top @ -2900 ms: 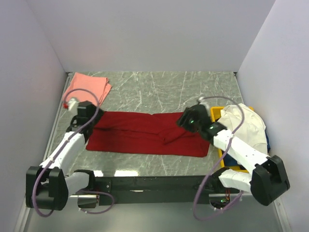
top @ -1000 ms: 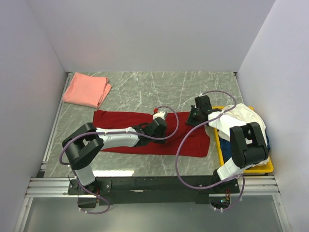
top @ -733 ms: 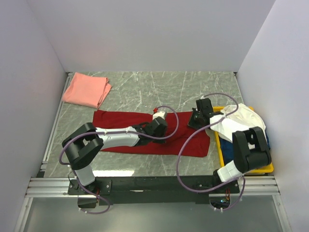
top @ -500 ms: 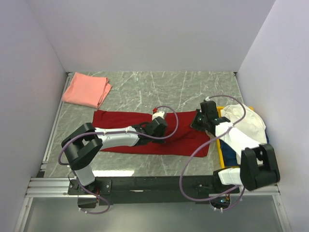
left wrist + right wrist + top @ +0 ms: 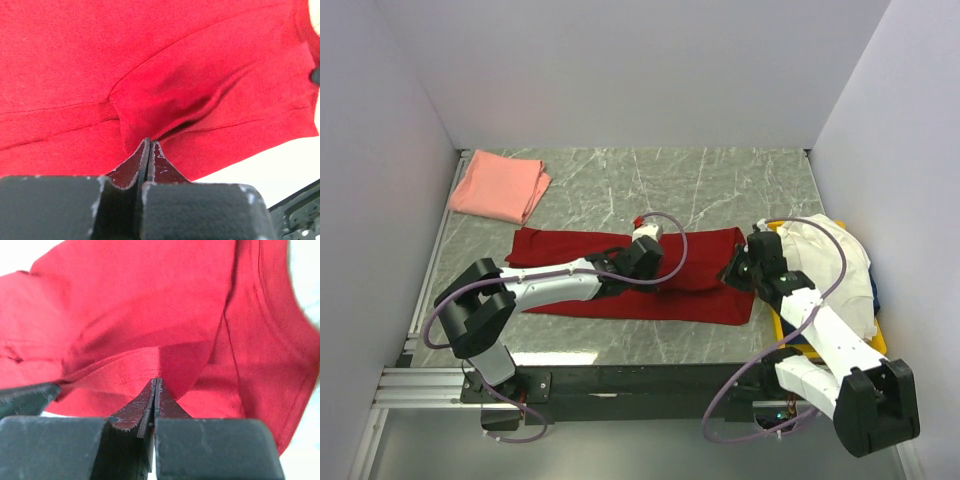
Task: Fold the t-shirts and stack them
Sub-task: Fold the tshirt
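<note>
Deep red soft cloth makes up the short-sleeved t-shirt lying flat across the middle of the grey marble counter, its long axis running from the left edge to the right edge. Both our jaws are clamped on it. The left arm pinches a raised fold at mid-shirt and the right arm pinches the end nearest the right edge. We judge that this right end should travel toward the front edge, across the axis. The folded salmon pink shirt lies at the far left corner.

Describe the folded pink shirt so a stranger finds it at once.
Go to the far left corner of the marbled table. The salmon pink t-shirt lies there. Unlike the deep red t-shirt spread across the middle and the cream white t-shirt heaped at the right, it is neatly folded and lies alone.
</note>
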